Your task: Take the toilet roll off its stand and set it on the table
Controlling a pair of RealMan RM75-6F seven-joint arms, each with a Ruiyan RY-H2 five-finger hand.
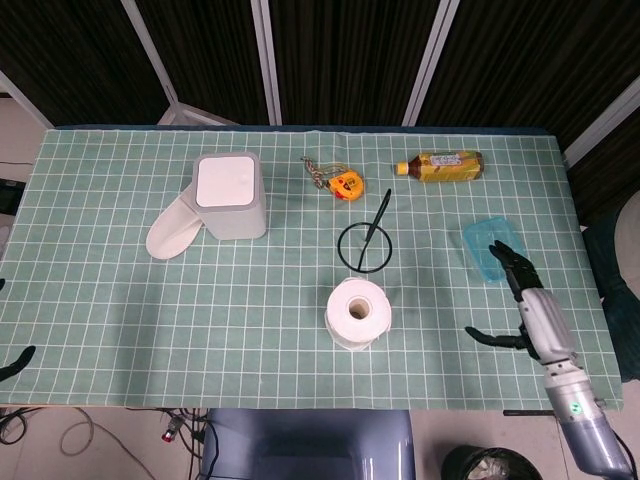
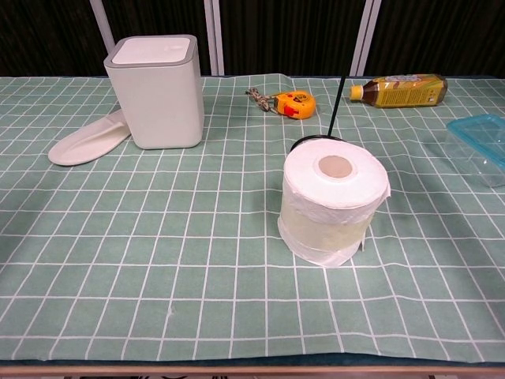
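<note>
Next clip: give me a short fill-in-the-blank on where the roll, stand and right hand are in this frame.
1. The toilet roll stands upright on the ____.
2. The black wire stand now carries ____.
3. The right hand is ____ and apart from the roll.
4. The clear blue box lies nearest the ____ hand.

Missing words: table; nothing; open; right
</note>
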